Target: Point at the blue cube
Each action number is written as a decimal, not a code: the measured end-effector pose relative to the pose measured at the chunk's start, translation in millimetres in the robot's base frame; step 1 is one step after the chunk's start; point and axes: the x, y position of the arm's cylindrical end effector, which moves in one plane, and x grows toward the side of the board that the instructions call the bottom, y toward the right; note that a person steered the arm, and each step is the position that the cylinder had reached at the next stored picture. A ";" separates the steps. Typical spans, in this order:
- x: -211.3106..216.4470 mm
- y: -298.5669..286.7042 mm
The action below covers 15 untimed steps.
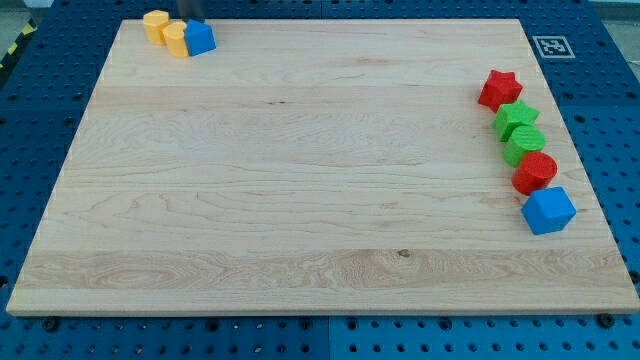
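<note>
A blue cube (548, 210) lies near the board's right edge, at the bottom of a column of blocks. A second blue block (200, 38), whose shape I cannot make out, lies at the view's top left corner. Only the lower end of my dark rod shows at the view's top edge. My tip (193, 20) is just behind this second blue block and seems to touch it. The tip is far from the blue cube on the right.
Two yellow blocks (155, 23) (175, 39) sit directly left of the top-left blue block. Above the blue cube come a red cylinder (535, 172), two green blocks (525, 146) (516, 119) and a red star (499, 89). A marker tag (551, 45) sits at the wooden board's (300, 180) top right corner.
</note>
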 end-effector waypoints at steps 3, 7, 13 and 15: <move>0.5 282.1; 249.2 500.4; 337.1 499.9; 338.2 468.2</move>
